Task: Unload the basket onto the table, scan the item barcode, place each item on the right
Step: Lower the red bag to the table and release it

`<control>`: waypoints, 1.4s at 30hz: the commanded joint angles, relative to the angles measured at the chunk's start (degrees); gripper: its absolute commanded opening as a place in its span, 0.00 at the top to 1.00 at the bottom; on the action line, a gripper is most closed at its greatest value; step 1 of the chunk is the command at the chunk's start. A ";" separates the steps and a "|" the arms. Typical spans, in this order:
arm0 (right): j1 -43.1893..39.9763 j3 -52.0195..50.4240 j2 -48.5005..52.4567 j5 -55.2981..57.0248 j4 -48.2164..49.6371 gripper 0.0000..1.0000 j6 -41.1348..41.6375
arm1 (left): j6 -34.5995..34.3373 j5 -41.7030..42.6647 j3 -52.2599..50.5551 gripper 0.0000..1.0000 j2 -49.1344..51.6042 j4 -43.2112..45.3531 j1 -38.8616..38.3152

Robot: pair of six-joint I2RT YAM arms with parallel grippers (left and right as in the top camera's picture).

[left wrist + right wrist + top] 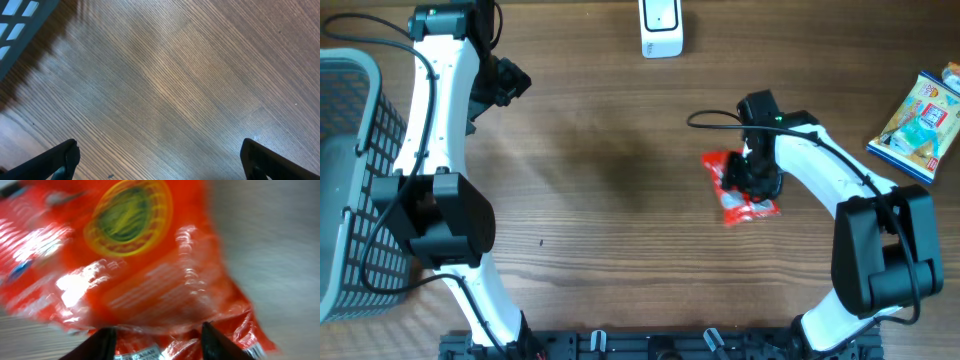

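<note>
- Overhead: you look straight down on the whole table [620, 180].
- Left wrist: you face the table, well beyond the left pincer [160, 150].
- Right wrist: the red packet [140, 265] fills your view beyond the right pincer [159, 332]; overhead shares it.

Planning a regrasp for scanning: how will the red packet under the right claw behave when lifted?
Likely floppy: the red packet looks like a thin, crinkled film pouch, so it should sag from a pinch. Its glossy, reflective surface may be slippery. It is probably light, and lying flat, it won't roll.
</note>
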 commanded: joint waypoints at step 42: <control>-1.05 -0.70 10.47 -24.94 11.85 0.96 -6.62 | -0.96 -0.92 0.50 0.00 -0.50 -0.02 0.26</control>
